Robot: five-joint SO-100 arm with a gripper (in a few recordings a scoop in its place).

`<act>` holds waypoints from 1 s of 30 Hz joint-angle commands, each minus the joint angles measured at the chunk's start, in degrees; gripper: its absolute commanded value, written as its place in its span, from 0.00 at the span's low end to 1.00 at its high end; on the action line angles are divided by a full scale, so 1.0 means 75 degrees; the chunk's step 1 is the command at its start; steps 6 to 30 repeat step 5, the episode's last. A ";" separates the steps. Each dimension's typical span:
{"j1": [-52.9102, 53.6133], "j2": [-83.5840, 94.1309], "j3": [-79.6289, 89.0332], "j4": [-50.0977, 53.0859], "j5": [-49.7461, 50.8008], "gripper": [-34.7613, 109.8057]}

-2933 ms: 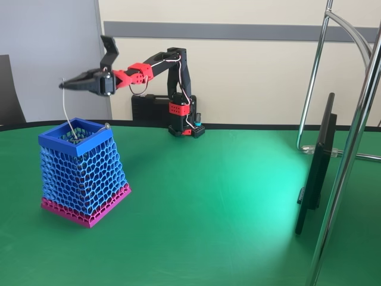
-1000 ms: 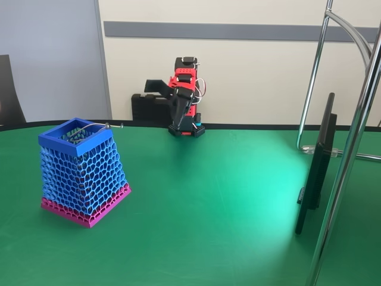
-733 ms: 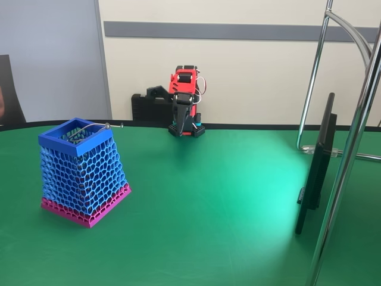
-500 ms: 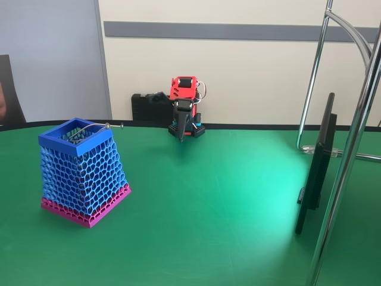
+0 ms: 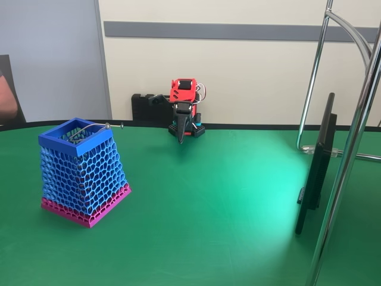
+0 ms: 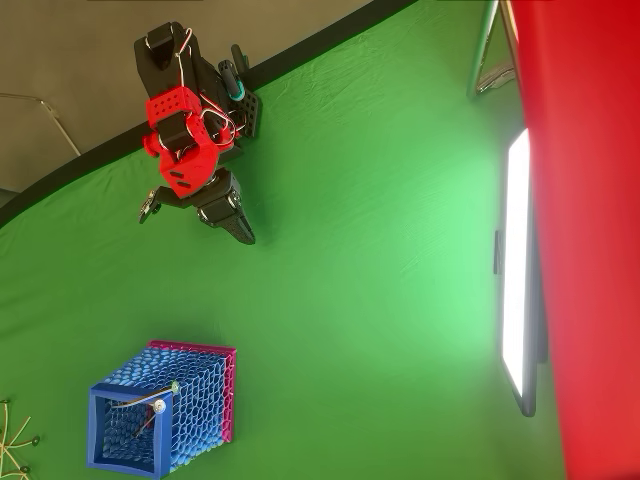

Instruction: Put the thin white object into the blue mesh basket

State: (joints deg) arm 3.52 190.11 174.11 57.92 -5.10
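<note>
The blue mesh basket point(image 5: 59, 143) point(image 6: 124, 466) stands on its magenta base at the left of the green table. The thin white object point(image 5: 89, 127) point(image 6: 138, 403) lies slanted across the basket's opening, its upper end resting on the rim's far right corner and poking a little beyond it. My gripper point(image 5: 167, 119) point(image 6: 197, 225) is folded in at the arm's base by the table's far edge, well away from the basket. Both fingers point down at the table. It is shut and holds nothing.
A black case point(image 5: 143, 107) sits behind the arm. A flat screen point(image 5: 315, 173) point(image 6: 517, 270) on a stand and chrome tubes point(image 5: 357, 119) occupy the right side. A person's arm point(image 5: 7, 102) shows at the left edge. Thin sticks point(image 6: 12, 440) lie beside the basket.
The arm, earlier stretched over the basket with the strand hanging from its jaws, has let it go and folded back to its base. In the last second the gripper tipped downward.
</note>
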 commanded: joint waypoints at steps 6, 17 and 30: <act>0.0012 0.0059 -0.0012 0.0012 -0.0012 0.24; 0.0012 0.0059 -0.0012 0.0012 -0.0012 0.24; 0.0012 0.0059 -0.0012 0.0012 -0.0012 0.24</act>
